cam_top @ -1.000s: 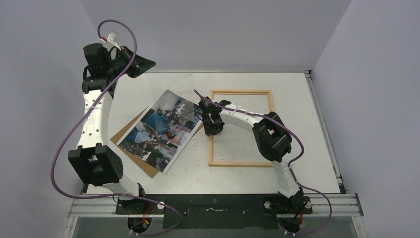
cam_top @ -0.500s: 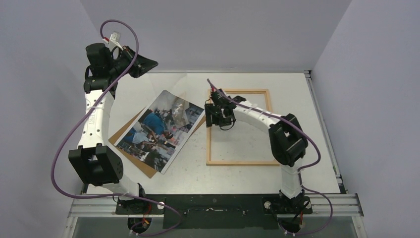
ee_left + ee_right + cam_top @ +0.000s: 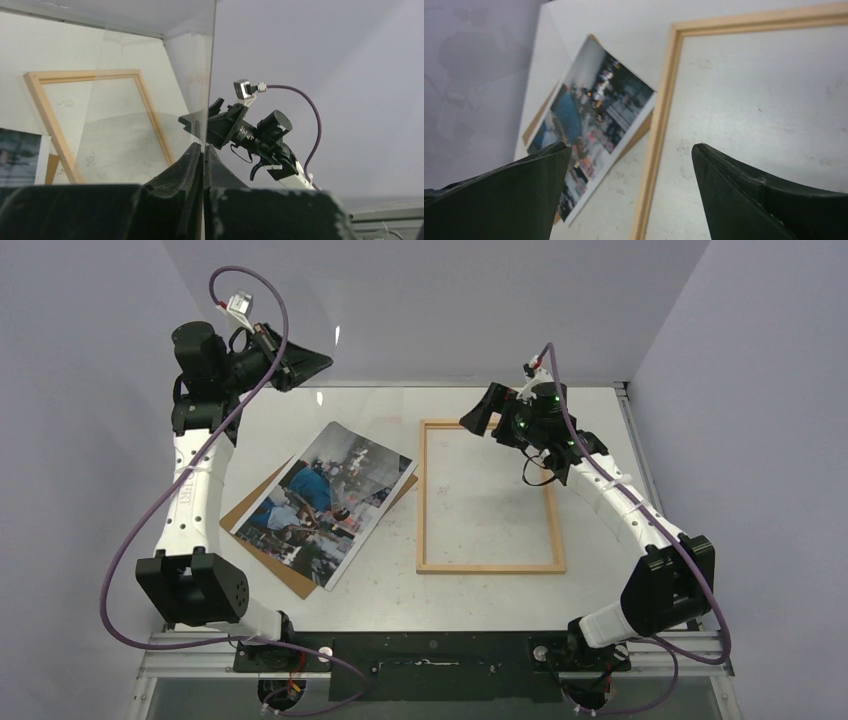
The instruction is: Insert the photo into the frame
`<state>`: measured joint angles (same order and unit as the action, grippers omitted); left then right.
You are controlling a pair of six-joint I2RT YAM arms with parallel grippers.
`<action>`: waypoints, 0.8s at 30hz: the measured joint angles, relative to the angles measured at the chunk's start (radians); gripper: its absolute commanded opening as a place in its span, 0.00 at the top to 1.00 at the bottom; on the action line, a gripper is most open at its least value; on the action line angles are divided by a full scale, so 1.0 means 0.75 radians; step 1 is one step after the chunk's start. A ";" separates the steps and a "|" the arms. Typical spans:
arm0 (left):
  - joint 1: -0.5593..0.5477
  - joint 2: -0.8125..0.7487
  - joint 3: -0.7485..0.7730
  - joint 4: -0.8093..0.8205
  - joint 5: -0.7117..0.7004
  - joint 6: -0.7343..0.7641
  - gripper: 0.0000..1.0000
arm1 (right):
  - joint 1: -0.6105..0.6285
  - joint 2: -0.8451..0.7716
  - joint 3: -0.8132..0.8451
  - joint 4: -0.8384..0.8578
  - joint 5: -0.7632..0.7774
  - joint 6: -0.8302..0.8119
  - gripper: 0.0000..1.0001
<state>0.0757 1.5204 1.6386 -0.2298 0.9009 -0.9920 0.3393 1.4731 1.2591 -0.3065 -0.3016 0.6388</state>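
Right gripper (image 3: 631,147) is spread wide, empty, frame (image 3: 489,567) under it and photo (image 3: 325,502) off to its left on a mostly covered board (image 3: 300,580). Left gripper (image 3: 203,150) pinches a barely visible clear pane (image 3: 150,110).

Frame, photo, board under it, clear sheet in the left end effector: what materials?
Frame: pale bare-looking wood, matte. Photo: glossy-looking paper print, white border. Board: brown, matte, likely cardboard or fibreboard. Clear sheet: transparent with faint reflections, thin straight edge; glass or acrylic, can't tell.

Glossy paper photo (image 3: 325,502), pale wood frame (image 3: 488,567)
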 measured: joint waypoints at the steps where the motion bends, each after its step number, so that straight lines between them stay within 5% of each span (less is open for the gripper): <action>1: -0.010 -0.009 0.000 0.029 0.021 -0.010 1.00 | 0.000 -0.014 0.000 0.057 -0.033 0.014 0.03; 13: -0.181 -0.048 0.182 0.446 0.285 -0.156 1.00 | 0.002 -0.133 0.006 0.794 -0.132 0.176 0.02; 24: -0.181 -0.120 0.297 0.630 0.341 -0.249 1.00 | -0.001 -0.216 0.131 0.968 -0.345 0.301 0.14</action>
<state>-0.0597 1.4303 1.8614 0.2428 1.1564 -1.1790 0.3389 1.3109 1.3575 0.4194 -0.5602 0.8646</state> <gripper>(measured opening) 0.007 0.899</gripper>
